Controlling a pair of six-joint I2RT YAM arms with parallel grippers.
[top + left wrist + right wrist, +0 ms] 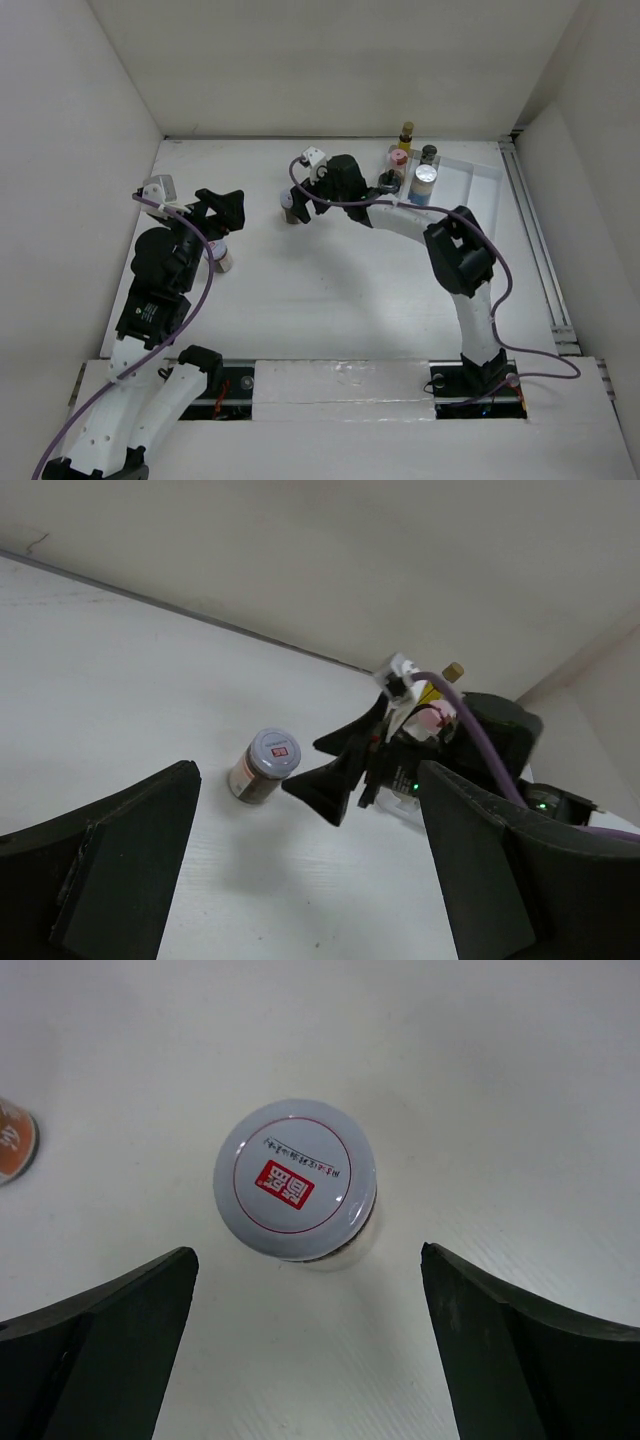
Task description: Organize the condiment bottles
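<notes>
A brown jar with a white lid stands upright on the table. My right gripper hovers open just above it; in the right wrist view the lid lies ahead of the open gripper, with neither finger touching it. My left gripper is open and empty, and in its wrist view it looks towards the same jar. The yellow dark-capped bottle, pink bottle, black-knobbed bottle, white blue-labelled bottle and small dark bottle stand at the tray's left end.
The white tray sits at the back right near the wall. Another small jar stands beside the left arm; an orange edge shows at the left of the right wrist view. The right gripper's fingers show in the left wrist view.
</notes>
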